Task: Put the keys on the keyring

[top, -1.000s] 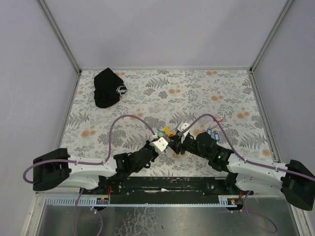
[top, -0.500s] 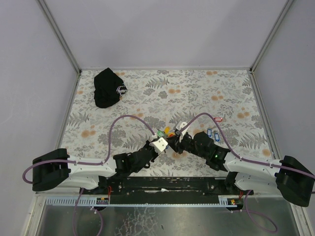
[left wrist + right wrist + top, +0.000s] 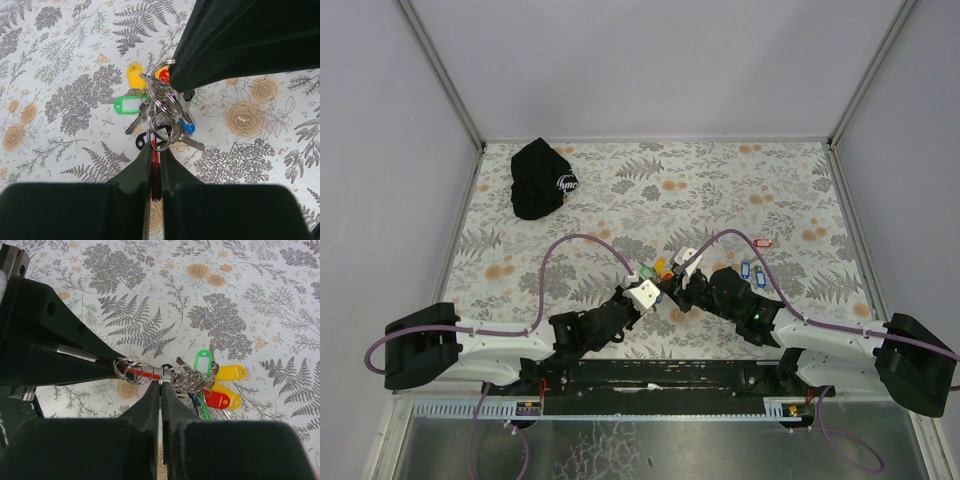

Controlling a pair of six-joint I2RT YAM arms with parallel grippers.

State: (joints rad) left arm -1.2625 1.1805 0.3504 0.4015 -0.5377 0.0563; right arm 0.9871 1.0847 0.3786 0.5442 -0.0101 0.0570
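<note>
Whole table (image 3: 720, 180) is seen from high overhead; keys (image 3: 161, 116) are caught close-up from opposite sides by both wrist cams.

Left gripper (image 3: 156, 152), right gripper (image 3: 160, 385) crowd keys (image 3: 131, 104), keyring (image 3: 131, 371); cap (image 3: 538, 178) well apart.

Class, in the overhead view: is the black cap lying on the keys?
No, the black cap lies near the far left corner, well apart from the keys.

A robot lab: plain white walls (image 3: 650, 60) and metal posts (image 3: 439, 70) box in a floral-clothed table (image 3: 720, 190).
</note>
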